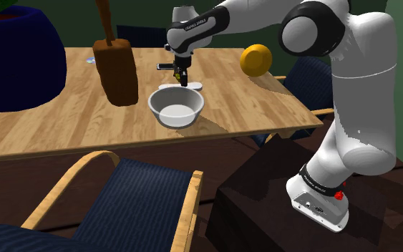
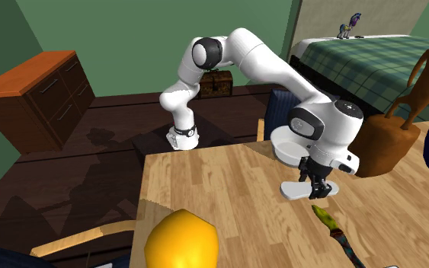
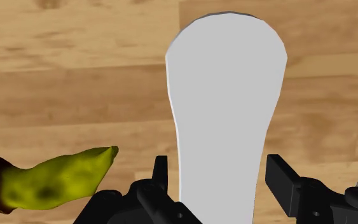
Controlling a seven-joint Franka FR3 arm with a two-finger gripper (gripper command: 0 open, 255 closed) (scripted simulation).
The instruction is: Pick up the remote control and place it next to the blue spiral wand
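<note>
Hanging low over the wooden table (image 1: 64, 114), the black gripper (image 3: 220, 170) is holding its two fingers apart, one on each side of the remote control (image 3: 225, 95). It is open and is not clasping the remote yet; in the wrist view a thin gap is showing on each side.

The remote is lying flat on the table and is drawn in plain pale grey. In the shoulder view it is lying just on the far side of the white bowl (image 1: 176, 107). In the second exterior view the blue spiral wand (image 2: 338, 232) is lying near the remote, a little to that view's right and nearer to the camera. Its yellow-green tip is pointing toward the remote but not touching it.

The remote is looking to me like a thin, stiff and light slab, not fragile, with a smooth face that may be slipping between hard fingers. It is getting wider toward its rounded end, so I am judging the narrow part, where the fingers are standing now, as the better place to take hold, squeezing across the width and low against the table.
</note>
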